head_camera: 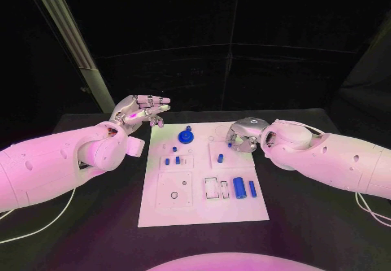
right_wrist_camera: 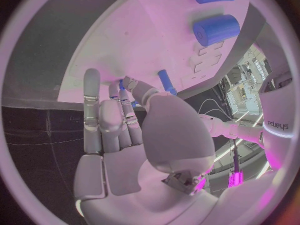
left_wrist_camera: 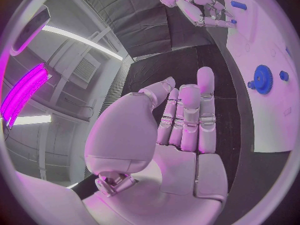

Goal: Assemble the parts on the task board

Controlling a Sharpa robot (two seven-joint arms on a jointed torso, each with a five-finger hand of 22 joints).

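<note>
1. Left hand (head_camera: 140, 110) is raised off the board's (head_camera: 163, 212) far left corner, fingers loosely together, holding nothing.
2. Right hand (head_camera: 243, 135) is at the board's far right, fingertips still partly open around a small blue part (right_wrist_camera: 121, 84).
3. Gear (head_camera: 186, 136), pegs and cylinder (head_camera: 239, 187) lie on the board.
4. Judged step: part pickup; next calls for seating it in its hole.
</note>
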